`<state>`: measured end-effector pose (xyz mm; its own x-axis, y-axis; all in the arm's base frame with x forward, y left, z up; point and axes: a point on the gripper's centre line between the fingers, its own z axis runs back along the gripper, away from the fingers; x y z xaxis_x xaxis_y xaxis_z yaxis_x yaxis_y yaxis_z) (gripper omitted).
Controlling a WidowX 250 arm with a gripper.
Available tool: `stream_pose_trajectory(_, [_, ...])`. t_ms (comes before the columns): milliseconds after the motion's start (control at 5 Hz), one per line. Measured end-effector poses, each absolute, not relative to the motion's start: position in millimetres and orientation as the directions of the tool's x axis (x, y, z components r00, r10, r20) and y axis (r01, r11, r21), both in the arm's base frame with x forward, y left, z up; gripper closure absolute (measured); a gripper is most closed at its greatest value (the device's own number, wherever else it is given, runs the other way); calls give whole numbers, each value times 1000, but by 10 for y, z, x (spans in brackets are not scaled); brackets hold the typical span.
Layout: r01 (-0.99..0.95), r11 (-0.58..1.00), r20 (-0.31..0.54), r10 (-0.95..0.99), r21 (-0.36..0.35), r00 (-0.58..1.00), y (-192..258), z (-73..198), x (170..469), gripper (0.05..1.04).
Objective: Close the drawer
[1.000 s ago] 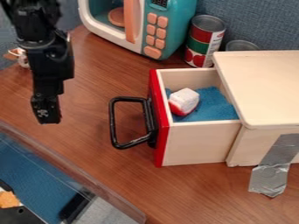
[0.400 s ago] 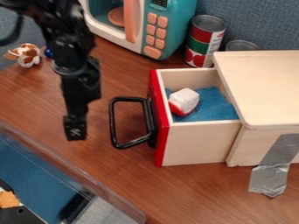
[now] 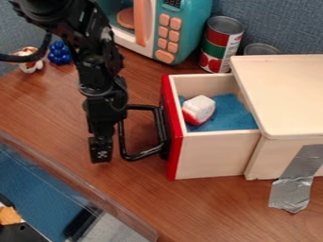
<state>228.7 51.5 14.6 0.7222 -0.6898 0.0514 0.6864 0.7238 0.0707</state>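
Drawer (image 3: 209,155) stands open, whole push left; our gripper (image 3: 101,152) hangs beside the handle (image 3: 145,152), clenched or not we can't tell.

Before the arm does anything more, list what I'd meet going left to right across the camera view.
Brown-and-white toy → bumpy blue object → gripper → black drawer handle → red drawer front → white-and-red block inside the drawer → top of the wooden box.
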Motion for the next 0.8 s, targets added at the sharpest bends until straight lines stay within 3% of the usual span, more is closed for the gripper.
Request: stream_pose_trajectory(800, [723,684,113,-729,96,675,185,209,2650,83])
